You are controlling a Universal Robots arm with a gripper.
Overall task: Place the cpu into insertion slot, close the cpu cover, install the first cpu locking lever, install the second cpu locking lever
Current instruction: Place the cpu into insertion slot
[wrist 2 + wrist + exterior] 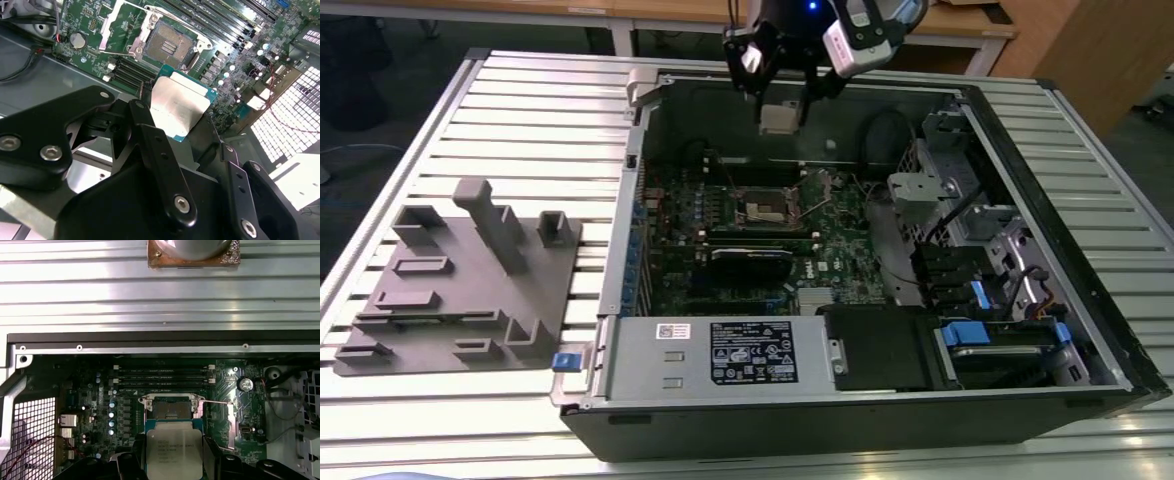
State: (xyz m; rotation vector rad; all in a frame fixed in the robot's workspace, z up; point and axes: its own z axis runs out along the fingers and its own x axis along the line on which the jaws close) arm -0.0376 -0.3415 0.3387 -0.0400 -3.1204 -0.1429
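Black-jointed and reaching down over an open computer case (881, 300) on a slatted metal table (520, 120). Clenching the gripper (781, 110) on the cpu (778, 119), pinching two opposite edges of the chip between the black fingers (150, 137). Holding it up in the air near the case's rim, dull silver-grey top facing out in both wrist views, green rim peeking around the metal. Hovering well apart from the insertion slot (168, 46), sitting past the fingertips on the green circuit board (90, 22); lining up straight beyond the held chip in the first wrist view. Leaving the slot's tan-gold contact field bare and uncovered. Showing the cpu cover (171, 398) as a thin silver frame raised at the slot's edge farthest from the fingers in the first wrist view. Showing a thin wire lever (220, 402) jutting sideways from that same socket. Leaving a grey moulded fixture block (467, 270) well aside of the fingers, towards the exterior view's left, resting on the table slats.
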